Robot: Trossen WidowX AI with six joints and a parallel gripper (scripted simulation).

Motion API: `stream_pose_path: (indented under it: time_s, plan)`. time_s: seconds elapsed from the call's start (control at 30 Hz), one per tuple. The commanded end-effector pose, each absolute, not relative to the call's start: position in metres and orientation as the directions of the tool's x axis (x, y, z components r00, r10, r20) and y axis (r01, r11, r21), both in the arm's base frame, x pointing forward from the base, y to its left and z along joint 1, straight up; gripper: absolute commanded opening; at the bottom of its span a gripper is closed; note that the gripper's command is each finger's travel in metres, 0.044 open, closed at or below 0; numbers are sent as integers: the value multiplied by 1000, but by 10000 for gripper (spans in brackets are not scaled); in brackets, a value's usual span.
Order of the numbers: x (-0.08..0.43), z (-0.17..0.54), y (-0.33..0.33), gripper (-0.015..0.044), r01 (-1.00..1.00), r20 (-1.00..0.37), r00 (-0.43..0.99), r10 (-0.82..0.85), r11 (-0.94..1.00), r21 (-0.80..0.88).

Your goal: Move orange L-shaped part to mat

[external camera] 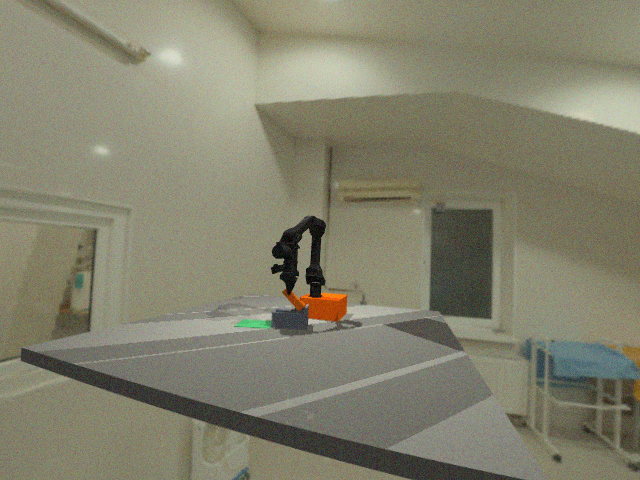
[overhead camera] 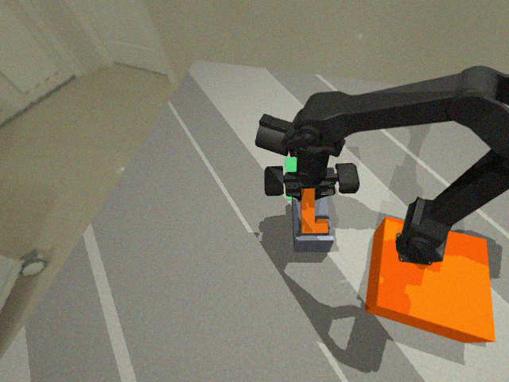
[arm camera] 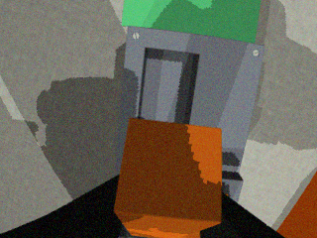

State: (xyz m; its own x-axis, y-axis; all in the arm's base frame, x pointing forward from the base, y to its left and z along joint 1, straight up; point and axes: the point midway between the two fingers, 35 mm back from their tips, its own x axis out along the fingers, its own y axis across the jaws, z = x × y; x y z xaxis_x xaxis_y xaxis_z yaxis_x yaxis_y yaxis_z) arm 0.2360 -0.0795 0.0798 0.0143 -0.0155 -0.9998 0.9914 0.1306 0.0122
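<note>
The gripper (overhead camera: 308, 192) (external camera: 288, 291) (arm camera: 164, 190), partly open, gripped the orange part's (overhead camera: 308, 210) (external camera: 293, 299) (arm camera: 168, 169) raised end. It slanted above the grey tray (overhead camera: 313, 245) (external camera: 290, 319) (arm camera: 233, 94), inside the worktop's (overhead camera: 172, 263) (external camera: 320, 366) (arm camera: 79, 45) edges.

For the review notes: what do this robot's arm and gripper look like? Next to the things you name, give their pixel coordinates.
The arm (overhead camera: 394, 104) (external camera: 316, 248) is matte black, with smooth, rounded joints and chunky links. The gripper (overhead camera: 310, 192) (external camera: 289, 292) is black too, with a blocky dark piece jutting out on each side. No cables or markings stand out.
</note>
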Motion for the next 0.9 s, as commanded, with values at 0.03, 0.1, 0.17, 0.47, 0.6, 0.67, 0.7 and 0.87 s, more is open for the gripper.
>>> stream_pose_path:
  time_s: [0.03,0.1,0.17,0.47,0.6,0.67,0.7,0.87]
  plan:
    - [237,90,-79,0,992,-1000,22,-15,126,20]
    - [237,93,-79,0,992,-1000,22,-15,126,20]
    - [237,96,-79,0,992,-1000,22,-15,126,20]
    - [237,99,-80,0,992,-1000,22,-15,126,20]
    - [237,98,-89,0,992,-1000,22,-15,126,20]
    - [238,97,-96,0,992,-1000,22,-16,126,19]
    - [238,97,-100,0,992,-1000,22,-17,126,19]
    - [238,96,-123,0,992,-1000,22,-19,126,19]
